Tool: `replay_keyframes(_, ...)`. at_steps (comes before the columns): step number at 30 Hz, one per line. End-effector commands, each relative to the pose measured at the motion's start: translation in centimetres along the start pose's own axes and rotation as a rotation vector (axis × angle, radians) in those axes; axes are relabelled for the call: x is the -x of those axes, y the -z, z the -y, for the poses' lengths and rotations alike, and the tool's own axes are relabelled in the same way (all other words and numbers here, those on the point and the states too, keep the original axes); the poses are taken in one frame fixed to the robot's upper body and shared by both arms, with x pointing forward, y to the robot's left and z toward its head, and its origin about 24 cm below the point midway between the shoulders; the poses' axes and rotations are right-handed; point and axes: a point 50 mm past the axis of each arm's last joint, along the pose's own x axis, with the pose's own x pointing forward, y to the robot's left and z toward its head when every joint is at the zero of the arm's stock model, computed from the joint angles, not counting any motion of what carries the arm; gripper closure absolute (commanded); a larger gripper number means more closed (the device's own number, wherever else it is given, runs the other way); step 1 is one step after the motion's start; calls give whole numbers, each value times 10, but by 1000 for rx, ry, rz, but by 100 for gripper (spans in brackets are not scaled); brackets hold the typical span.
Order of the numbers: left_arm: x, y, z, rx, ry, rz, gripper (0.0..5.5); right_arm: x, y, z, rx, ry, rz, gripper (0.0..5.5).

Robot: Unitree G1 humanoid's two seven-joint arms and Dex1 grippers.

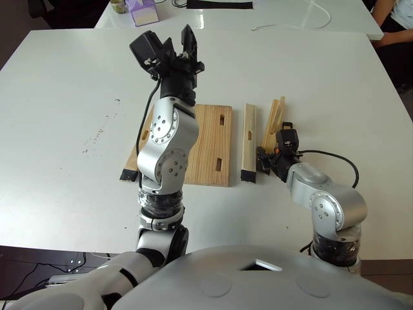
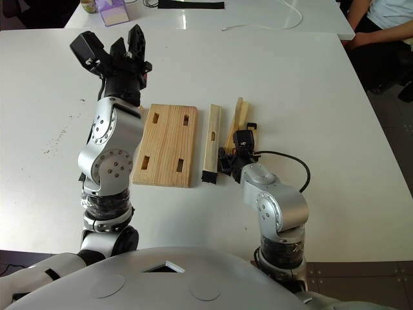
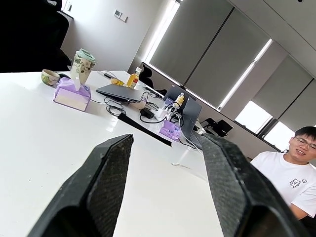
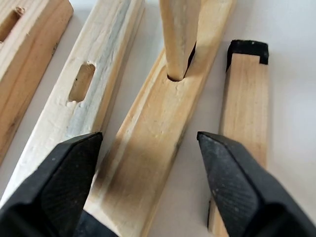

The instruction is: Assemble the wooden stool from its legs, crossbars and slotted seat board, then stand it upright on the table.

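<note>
1. Right gripper (image 4: 148, 140) is wide open and empty, low over a leg (image 4: 160, 106) with a crossbar (image 4: 178, 29) stuck in its slot.
2. Slotted seat board (image 1: 211, 145) lies flat on the table (image 1: 64, 97), just left of the legs.
3. Left gripper (image 1: 179, 44) is raised high, also wide open, holding nothing.

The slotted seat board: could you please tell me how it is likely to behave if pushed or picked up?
The seat board looks like a solid wooden slab, so it should stay rigid. Lying flat on the smooth white table, it would probably slide rather than roll or tip. Being wide, it may pivot if gripped at one edge.
</note>
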Motion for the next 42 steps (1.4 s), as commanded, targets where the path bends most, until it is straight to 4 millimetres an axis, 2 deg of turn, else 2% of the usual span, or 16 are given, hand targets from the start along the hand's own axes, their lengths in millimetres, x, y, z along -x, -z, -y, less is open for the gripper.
replay_keyframes(1,16,25,-6,100,-88,-99,297,-1,2,0,42,5,-12,195)
replay_keyframes(8,19,24,-10,119,-136,-64,297,2,5,20,139,29,-58,195)
replay_keyframes(14,18,24,-10,122,-142,-46,297,-5,11,23,173,22,-82,284)
replay_keyframes(17,16,22,-11,69,-145,-48,297,-5,8,27,168,34,-54,335)
replay_keyframes(21,13,-2,-25,-22,-158,39,297,2,-25,26,131,9,93,344)
replay_keyframes(25,10,-49,-42,16,-102,184,297,15,-82,35,17,-63,278,344)
replay_keyframes(27,6,-68,-45,80,-27,222,297,18,-108,31,-64,-185,353,344)
replay_keyframes(29,-3,-81,-39,151,91,213,297,19,-136,27,-156,-395,446,344)
replay_keyframes(31,-14,-86,-26,208,250,157,297,24,-156,29,-231,-584,537,344)
replay_keyframes(33,-24,-85,-10,213,418,57,297,27,-168,37,-300,-702,607,344)
replay_keyframes(37,-31,-77,16,243,722,-191,297,40,-172,49,-361,-892,744,344)
replay_keyframes(42,-34,-77,35,312,1003,-471,297,63,-148,67,-372,-984,843,344)
